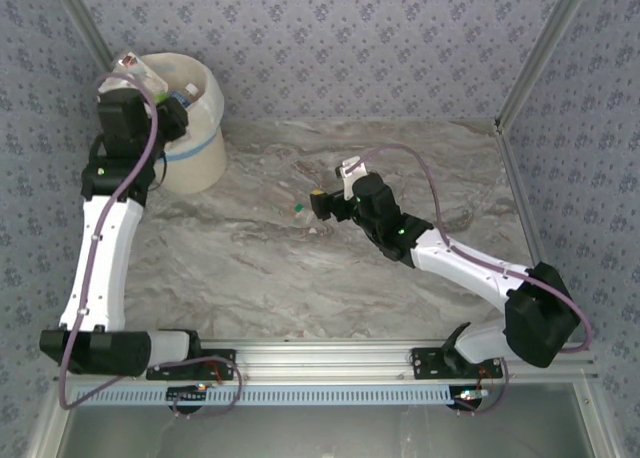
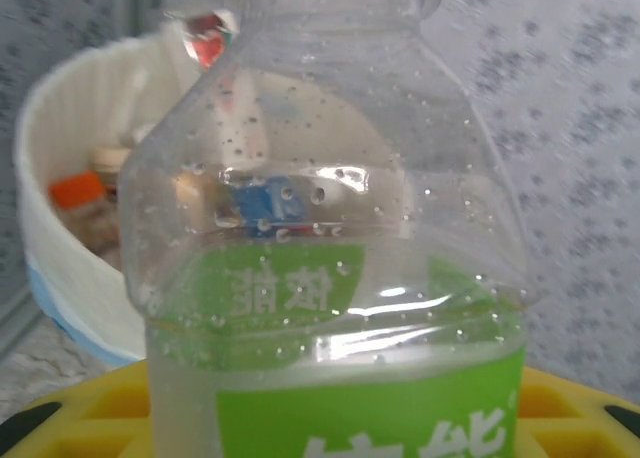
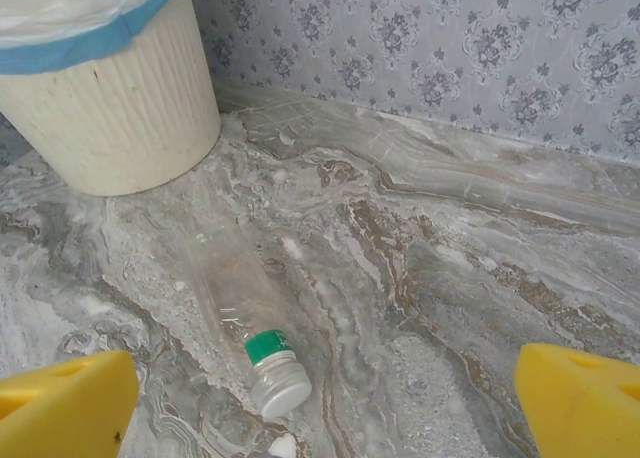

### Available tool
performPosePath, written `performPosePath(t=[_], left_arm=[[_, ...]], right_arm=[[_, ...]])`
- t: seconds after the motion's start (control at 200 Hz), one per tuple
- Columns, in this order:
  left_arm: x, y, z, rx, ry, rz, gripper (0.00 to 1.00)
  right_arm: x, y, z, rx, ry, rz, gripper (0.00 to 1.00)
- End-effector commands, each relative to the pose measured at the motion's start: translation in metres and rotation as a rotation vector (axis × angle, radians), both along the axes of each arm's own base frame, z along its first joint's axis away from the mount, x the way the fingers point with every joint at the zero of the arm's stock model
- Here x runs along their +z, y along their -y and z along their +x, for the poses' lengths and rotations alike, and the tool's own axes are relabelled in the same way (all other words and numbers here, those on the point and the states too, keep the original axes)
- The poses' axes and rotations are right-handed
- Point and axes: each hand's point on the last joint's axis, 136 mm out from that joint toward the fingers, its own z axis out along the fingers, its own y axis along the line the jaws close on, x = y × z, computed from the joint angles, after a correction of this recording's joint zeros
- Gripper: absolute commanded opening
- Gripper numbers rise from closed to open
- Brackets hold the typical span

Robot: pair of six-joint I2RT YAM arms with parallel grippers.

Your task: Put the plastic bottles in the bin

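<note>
Left end effector (image 2: 320, 418) grips a green-labelled bottle (image 2: 330, 278). Right end effector (image 3: 320, 403), wide open, hovers by a clear bottle (image 3: 235, 298): probably light, crushable; grip mid-body.

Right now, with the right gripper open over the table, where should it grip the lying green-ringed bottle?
Probably mid-body on the bottle, just behind the green neck ring, coming straight down. It lies flat, cap toward the right gripper, its length running between the open fingers, so they'd close across its round sides.
</note>
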Motion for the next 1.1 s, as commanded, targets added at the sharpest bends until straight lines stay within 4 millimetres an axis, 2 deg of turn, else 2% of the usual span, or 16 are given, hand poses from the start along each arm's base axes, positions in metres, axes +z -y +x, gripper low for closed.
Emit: performPosePath(t=[0.0,0.06,0.11,0.165,0.335,0.41,0.43,0.47,0.67,0.869,0.899,1.029,1.094], left_arm=[[0.010,-0.028,0.012,0.067,0.023,0.006,0.00],[0.012,-0.043,0.020,0.108,0.041,-0.011,0.00],[0.013,-0.056,0.028,0.147,0.054,-0.026,0.07],[0.015,-0.068,0.037,0.179,0.070,-0.034,0.08],[0.013,-0.086,0.070,0.208,0.073,-0.056,0.07],[0.000,-0.095,0.083,0.236,0.024,-0.091,0.05],[0.005,-0.098,0.084,0.245,0.028,-0.098,0.05],[-0.003,-0.102,0.090,0.264,-0.005,-0.113,0.05],[-0.030,-0.111,0.117,0.271,-0.097,-0.157,0.05],[-0.048,-0.115,0.135,0.260,-0.146,-0.186,0.13],[-0.050,-0.115,0.136,0.259,-0.156,-0.185,0.19],[-0.061,-0.116,0.139,0.267,-0.197,-0.192,0.70],[-0.061,-0.115,0.139,0.263,-0.201,-0.194,0.85]], right_arm=[[0.020,0.000,0.000,-0.033,0.034,0.026,0.99],[0.020,0.002,-0.001,-0.037,0.034,0.019,0.99],[0.020,0.003,-0.003,-0.039,0.034,0.015,0.99],[0.021,0.005,-0.002,-0.048,0.033,0.009,0.99],[0.024,0.006,-0.003,-0.053,0.035,0.016,0.99],[0.024,0.005,-0.004,-0.053,0.035,0.020,0.99],[0.024,0.005,-0.004,-0.051,0.035,0.019,0.99],[0.024,0.004,-0.005,-0.052,0.034,0.017,0.99],[0.023,0.007,-0.008,-0.063,0.029,-0.002,0.99],[0.020,0.015,-0.013,-0.087,0.028,-0.018,0.99],[0.020,0.016,-0.013,-0.091,0.028,-0.020,0.99],[0.018,0.019,-0.014,-0.100,0.026,-0.021,0.99],[0.018,0.020,-0.015,-0.101,0.027,-0.021,0.99]])
